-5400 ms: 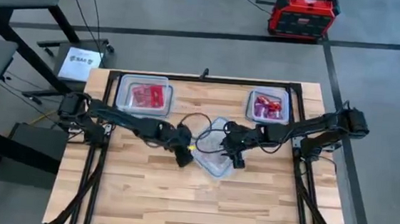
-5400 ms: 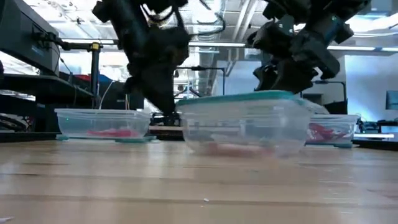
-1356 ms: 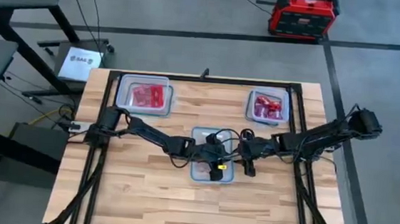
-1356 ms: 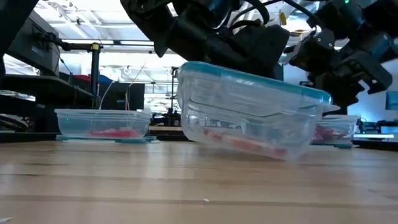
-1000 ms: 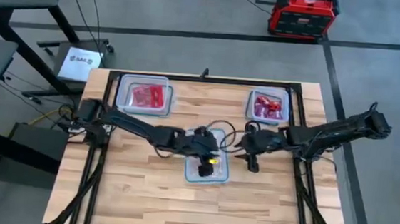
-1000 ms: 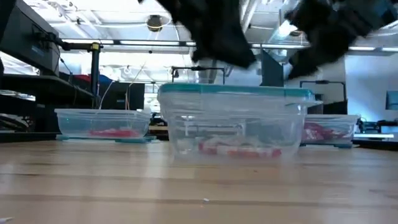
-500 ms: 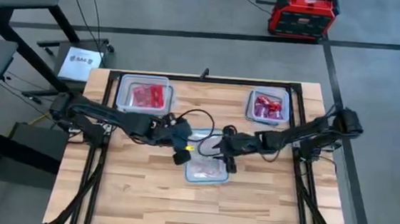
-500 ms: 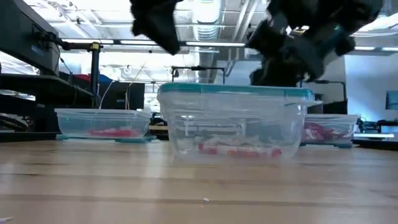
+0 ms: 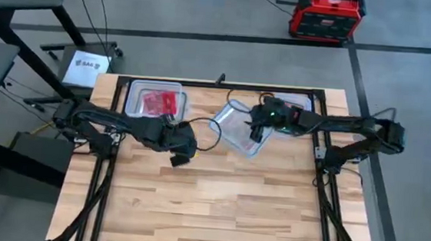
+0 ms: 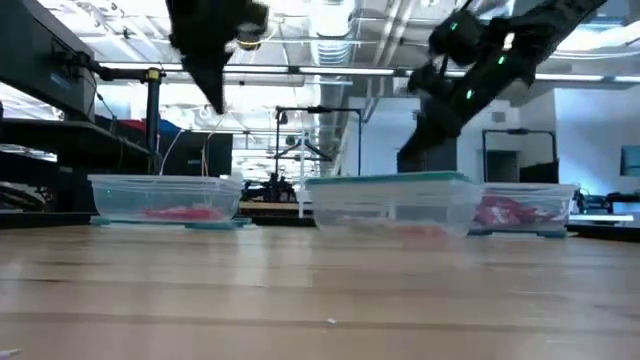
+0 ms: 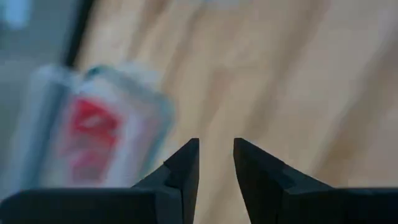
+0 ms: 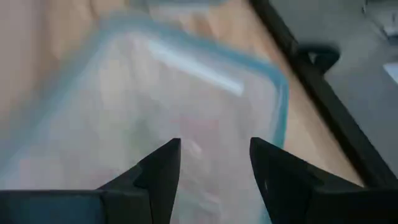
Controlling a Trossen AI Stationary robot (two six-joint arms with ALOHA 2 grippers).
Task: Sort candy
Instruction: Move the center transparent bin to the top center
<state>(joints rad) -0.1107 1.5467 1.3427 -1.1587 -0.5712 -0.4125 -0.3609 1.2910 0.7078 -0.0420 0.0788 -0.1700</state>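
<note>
The left gripper (image 9: 179, 158) is seen nearest the table's (image 9: 216, 205) front, raised above bare wood, its fingers (image 11: 186, 167) set slightly apart with nothing between them. Farther back, the middle container (image 9: 240, 127) is seen lying askew on the wood, with a few candy (image 10: 420, 232) pieces faintly visible in it. The right gripper (image 9: 258, 122) is held over it, jaws spread and empty. At the far edge, red candy is held in the left container (image 9: 155, 100) and in the right container (image 10: 525, 212).
</note>
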